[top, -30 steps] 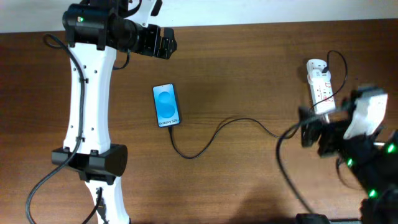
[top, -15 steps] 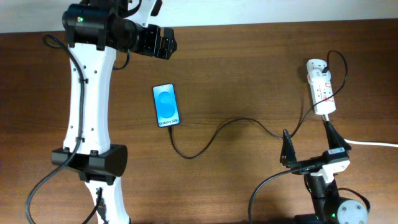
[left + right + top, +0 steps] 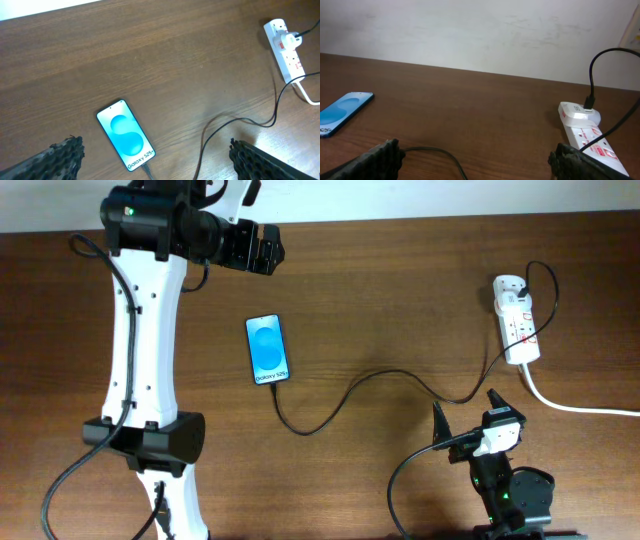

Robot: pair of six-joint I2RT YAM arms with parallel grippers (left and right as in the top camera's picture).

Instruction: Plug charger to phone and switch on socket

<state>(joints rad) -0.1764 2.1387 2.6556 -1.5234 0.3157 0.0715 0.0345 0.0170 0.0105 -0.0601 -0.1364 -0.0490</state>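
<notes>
The phone (image 3: 267,348) lies flat on the table with its blue screen lit, and shows in the left wrist view (image 3: 126,135) and the right wrist view (image 3: 342,112). The thin black charger cable (image 3: 340,402) has its tip plugged into the phone's near end (image 3: 148,169) and runs right to the white socket strip (image 3: 515,319), where its adapter sits (image 3: 286,41). The strip also shows in the right wrist view (image 3: 585,127). My left gripper (image 3: 262,248) is open, high above the phone at the table's back. My right gripper (image 3: 467,421) is open and empty at the front, well below the strip.
The strip's thick white cord (image 3: 570,405) runs off the right edge. A loop of black cable (image 3: 410,480) lies by my right arm's base. The left arm's white column (image 3: 140,330) stands left of the phone.
My right arm has come down toward the table and now points upward from its base. The phone, cable and left arm have not moved.
</notes>
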